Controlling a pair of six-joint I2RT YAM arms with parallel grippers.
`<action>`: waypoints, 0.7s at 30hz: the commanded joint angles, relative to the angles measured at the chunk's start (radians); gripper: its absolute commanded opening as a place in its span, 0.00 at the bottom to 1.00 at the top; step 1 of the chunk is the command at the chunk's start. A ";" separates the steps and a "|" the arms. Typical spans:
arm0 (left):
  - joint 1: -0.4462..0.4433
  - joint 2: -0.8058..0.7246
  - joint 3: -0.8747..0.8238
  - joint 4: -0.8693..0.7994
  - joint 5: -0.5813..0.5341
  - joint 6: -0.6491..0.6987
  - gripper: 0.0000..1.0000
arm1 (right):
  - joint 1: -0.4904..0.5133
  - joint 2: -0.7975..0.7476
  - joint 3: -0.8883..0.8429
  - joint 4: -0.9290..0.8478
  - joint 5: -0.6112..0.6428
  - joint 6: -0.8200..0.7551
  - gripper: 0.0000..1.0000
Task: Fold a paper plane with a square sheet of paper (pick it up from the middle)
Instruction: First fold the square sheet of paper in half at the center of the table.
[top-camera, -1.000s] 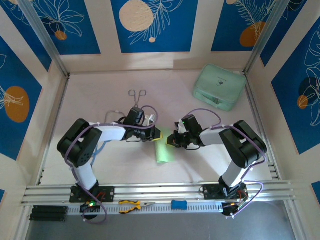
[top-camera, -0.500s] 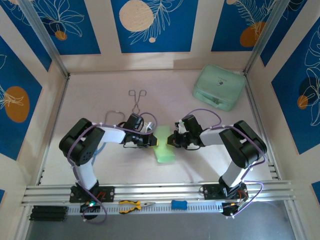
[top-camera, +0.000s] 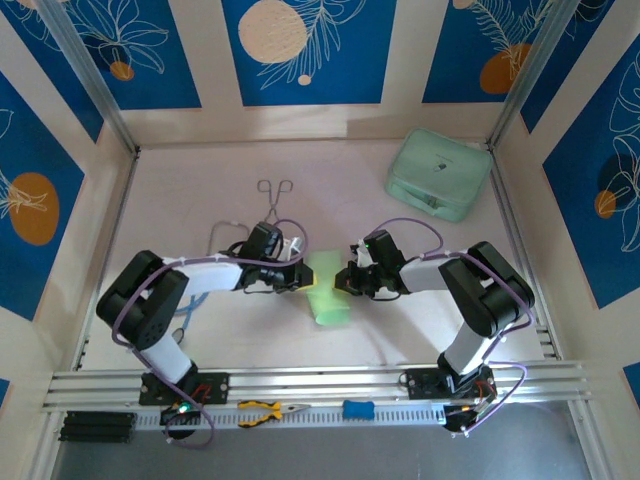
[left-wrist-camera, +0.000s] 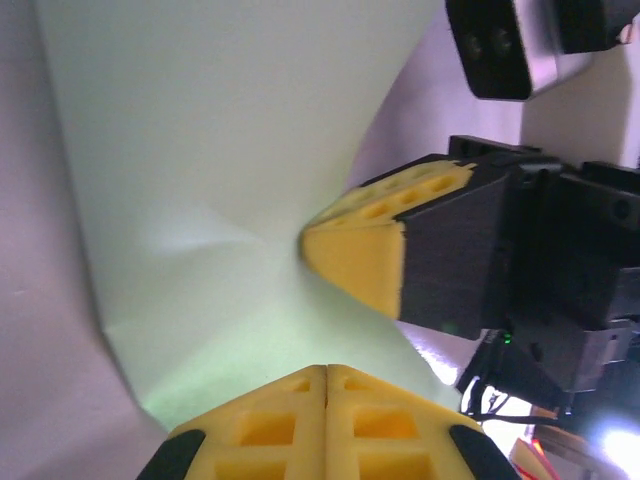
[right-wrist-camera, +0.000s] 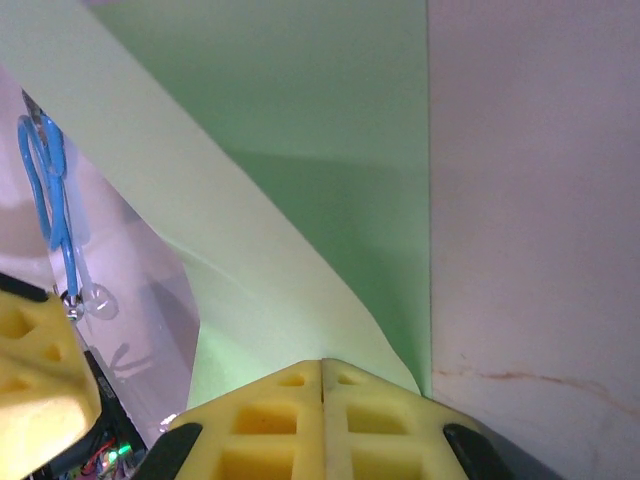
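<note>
Green paper (top-camera: 328, 300), pale table (top-camera: 180, 200), blue walls (top-camera: 310, 50)

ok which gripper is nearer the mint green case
Right. The right gripper is at the green paper's right edge, toward the mint-green case in the back right corner; the left gripper is across the paper, farther off.

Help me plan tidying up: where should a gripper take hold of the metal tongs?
Probably grip the metal tongs on the slim shank just nearer than the two finger rings, coming straight down, jaws across it. They lie flat on the table, rings at the far end.
</note>
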 joint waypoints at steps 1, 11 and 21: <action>-0.034 0.040 -0.009 0.037 0.052 -0.076 0.00 | -0.006 0.030 -0.053 -0.156 0.129 -0.009 0.00; -0.041 0.146 -0.054 -0.044 -0.019 0.003 0.00 | -0.003 0.027 -0.051 -0.153 0.136 -0.013 0.00; -0.041 0.049 -0.181 0.003 -0.040 -0.006 0.00 | -0.002 0.022 -0.046 -0.169 0.132 -0.025 0.00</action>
